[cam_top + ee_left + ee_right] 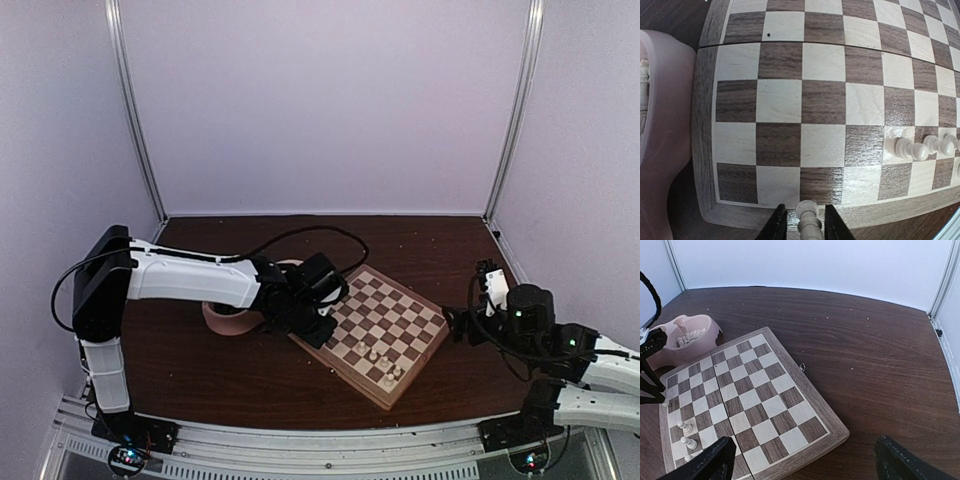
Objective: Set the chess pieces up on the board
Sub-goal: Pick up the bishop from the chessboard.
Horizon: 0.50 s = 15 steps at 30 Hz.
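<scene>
Left gripper (pixel 805 227) has a white chess piece (pixel 808 220) right between its fingers, jaws narrow on both sides. Clamped or not, I can't tell. The piece looks upright, at the board (pixel 705 125) rim, free squares straight ahead. Right gripper (pixel 805 460) hangs wide open, empty, well off, so the left arm's nearer.

Checkered wooden board (pixel 385 300) lies flat, turned cornerwise. Cream-white chess pieces (pixel 382 362) stand near one corner; another piece (pixel 808 220) is upright over the rim.

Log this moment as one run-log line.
left hand: around white piece at board edge, grip unconfirmed | right hand: open, empty | board: few white pieces standing | pink dish: pieces inside
</scene>
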### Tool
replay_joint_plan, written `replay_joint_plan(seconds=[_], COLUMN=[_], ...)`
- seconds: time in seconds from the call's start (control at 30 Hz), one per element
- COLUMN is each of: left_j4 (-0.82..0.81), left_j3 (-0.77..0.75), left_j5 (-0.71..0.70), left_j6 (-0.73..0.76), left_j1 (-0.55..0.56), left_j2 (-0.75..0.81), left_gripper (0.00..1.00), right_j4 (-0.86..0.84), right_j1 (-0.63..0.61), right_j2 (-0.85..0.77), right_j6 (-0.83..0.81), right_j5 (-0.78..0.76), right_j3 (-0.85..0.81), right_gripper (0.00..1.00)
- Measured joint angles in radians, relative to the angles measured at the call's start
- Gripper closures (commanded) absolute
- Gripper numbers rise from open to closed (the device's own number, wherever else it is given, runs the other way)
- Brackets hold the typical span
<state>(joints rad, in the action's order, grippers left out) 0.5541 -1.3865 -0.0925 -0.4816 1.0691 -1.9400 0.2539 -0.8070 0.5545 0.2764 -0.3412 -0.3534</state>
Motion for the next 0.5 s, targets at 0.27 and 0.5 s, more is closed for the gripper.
replay_joint_plan(seconds=[0.27,0.5], left_j4=[-0.004,0.016], left_j3=[0.008,0.003], left_j5=[-0.002,-0.041], left_j6=[-0.019,-0.025], left_j1=[0.029,0.06], left_j2=[0.0,0.0], left_gripper=[0.87,0.89], right_j4=[-0.004,-0.004], right_j1=[0.0,0.0], right_j2=[0.063,0.071], right_j6=[0.0,0.0], right_j5=[0.0,0.001], right_j3=[0.0,0.0], right_gripper=[0.0,0.0])
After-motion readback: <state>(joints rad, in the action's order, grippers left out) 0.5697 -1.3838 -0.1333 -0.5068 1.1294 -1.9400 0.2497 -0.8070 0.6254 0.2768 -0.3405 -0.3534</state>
